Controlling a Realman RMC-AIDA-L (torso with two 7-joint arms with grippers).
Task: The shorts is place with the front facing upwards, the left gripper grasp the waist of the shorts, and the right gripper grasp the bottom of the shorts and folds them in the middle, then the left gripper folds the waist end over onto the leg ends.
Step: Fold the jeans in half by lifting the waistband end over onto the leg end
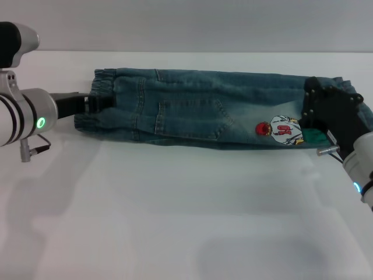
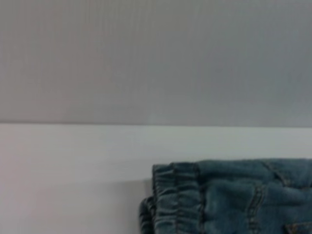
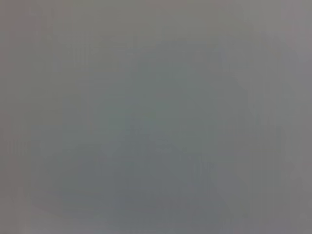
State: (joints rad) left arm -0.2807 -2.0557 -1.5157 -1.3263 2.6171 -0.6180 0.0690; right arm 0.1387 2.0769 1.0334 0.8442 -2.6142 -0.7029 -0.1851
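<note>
The blue-green denim shorts (image 1: 192,111) lie as a long narrow band across the far half of the white table, doubled lengthwise. The gathered waist (image 1: 104,81) is at the left, and the left wrist view shows it up close (image 2: 178,200). My left gripper (image 1: 100,103) reaches in from the left and is over the waistband's middle. The leg ends (image 1: 348,87) are at the right, with the cartoon figure print (image 1: 281,129) on the top layer. My right gripper (image 1: 309,116) sits over the leg hems and hides them there. The right wrist view is plain grey.
The white table (image 1: 175,210) spreads wide in front of the shorts. Its far edge (image 1: 192,52) runs just behind them, against a pale wall.
</note>
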